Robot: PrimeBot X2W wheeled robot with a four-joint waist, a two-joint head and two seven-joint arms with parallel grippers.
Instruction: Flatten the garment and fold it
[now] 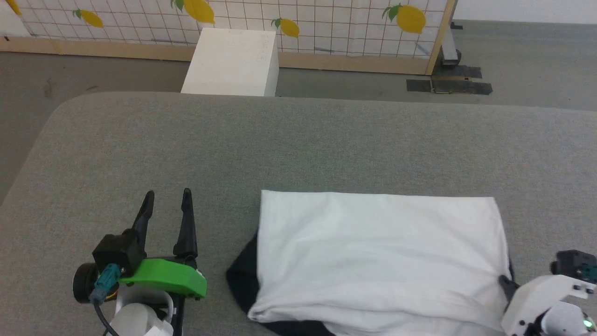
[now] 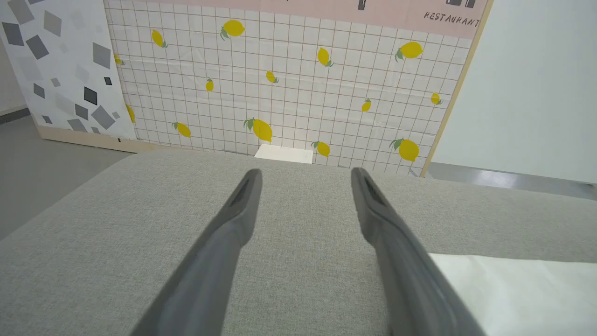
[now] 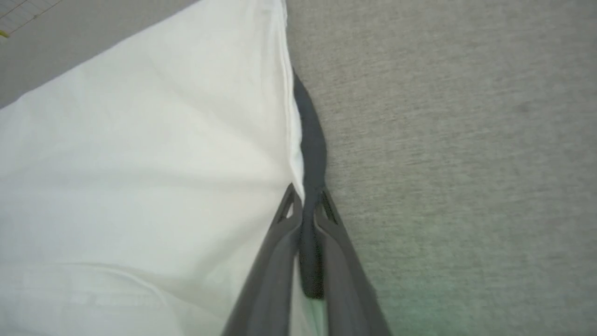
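right gripper (image 3: pixel 306 198) is pinching the shirt (image 1: pixel 373 252) edge, left gripper (image 1: pixel 168 193) is hanging open; any hard tug is probably slipping it out.

Word "RESTAURANT" in dark capitals on pink band (image 2: pixel 326 9) above lemon-print grid panel (image 2: pixel 289 93)

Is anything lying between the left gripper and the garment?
Nothing. The head view shows a bare stretch of grey surface between the open left gripper and the garment.
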